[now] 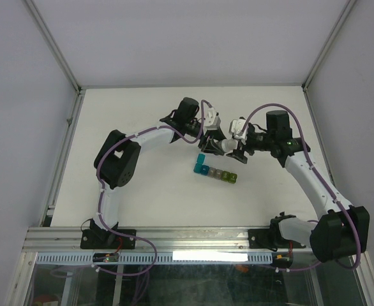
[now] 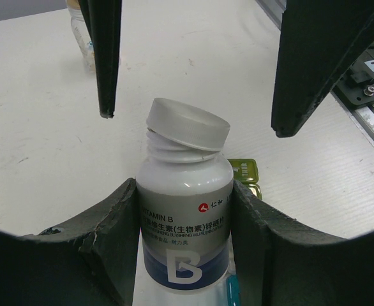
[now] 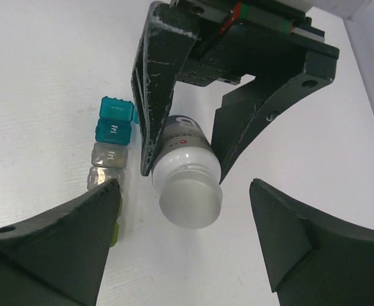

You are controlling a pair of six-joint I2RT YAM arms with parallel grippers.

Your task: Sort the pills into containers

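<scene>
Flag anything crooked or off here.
The white cap sits tilted on the pill bottle with threads exposed on one side, so it looks unscrewed, not seated. The left gripper clamps the bottle. The right gripper is open, straddling the cap. No spilled pills visible.

Left tool [image 2: 184, 191] clamped on white pill bottle [image 2: 184, 220], blue "B" on label, upright between both fingers. Cap [image 2: 187, 126] tilted, askew on threaded neck. Right tool [image 2: 195, 125] above, fingers spread wide either side of cap, not touching. Containers [image 2: 243, 169] partly visible just behind bottle, yellow-green lid showing. Second bottle [image 2: 82, 32] far back on white table [image 2: 40, 146].
</scene>
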